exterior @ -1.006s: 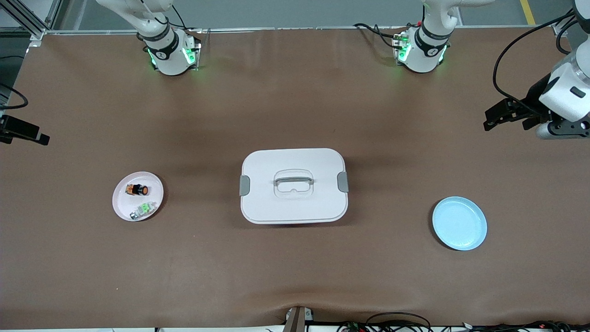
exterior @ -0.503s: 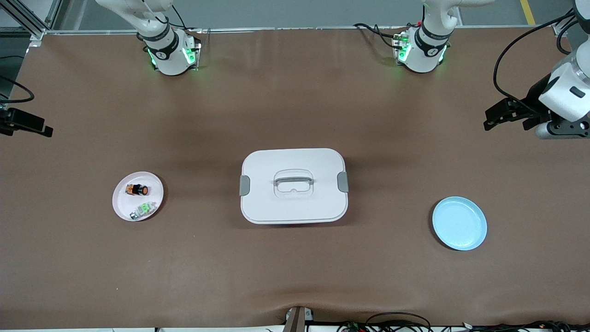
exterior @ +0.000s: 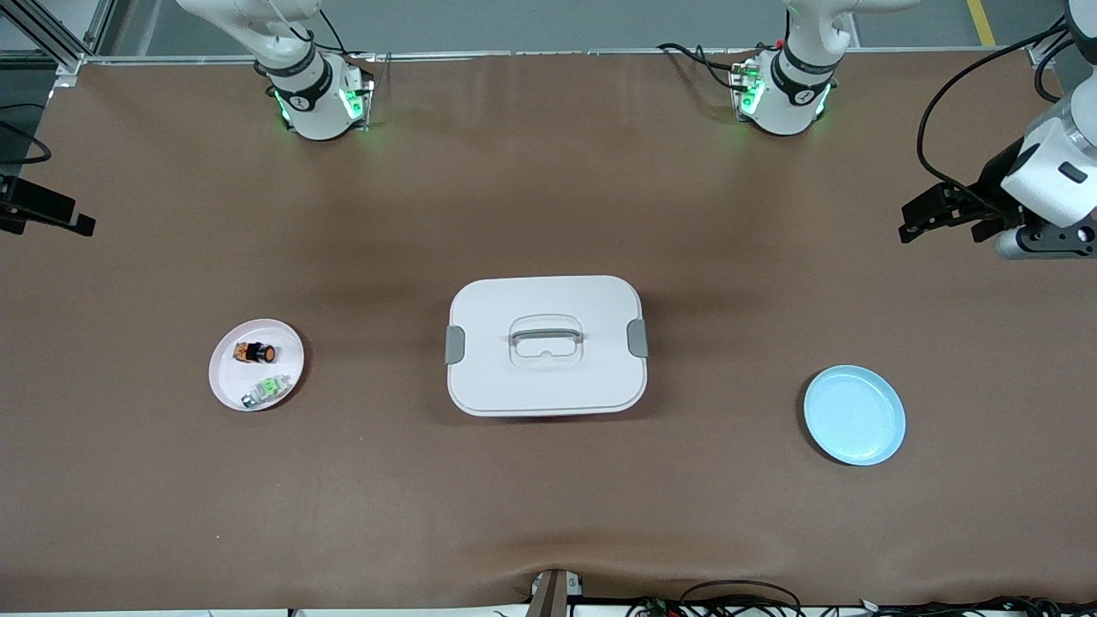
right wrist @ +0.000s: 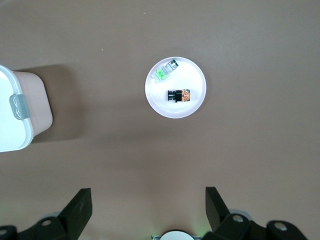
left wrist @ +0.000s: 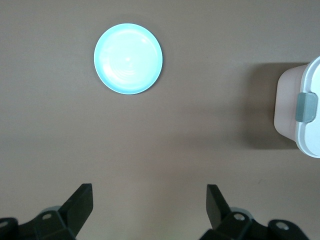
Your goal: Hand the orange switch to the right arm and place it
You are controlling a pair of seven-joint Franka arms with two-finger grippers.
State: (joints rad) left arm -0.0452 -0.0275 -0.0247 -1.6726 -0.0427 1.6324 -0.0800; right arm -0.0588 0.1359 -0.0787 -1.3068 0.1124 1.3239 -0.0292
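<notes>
The orange switch lies on its side on a small white plate toward the right arm's end of the table. My right gripper hangs high over the bare table at that end, open and holding nothing, well apart from the plate. My left gripper hovers over the left arm's end of the table, also open with nothing between its fingers. The right arm's base stands at the table's back edge.
A small green-and-silver part shares the white plate with the switch. A white lidded box with grey clasps sits mid-table. A light blue plate lies toward the left arm's end.
My right gripper has drifted a little toward the robots' bases, still open. The left gripper and the things on the table have not moved.
</notes>
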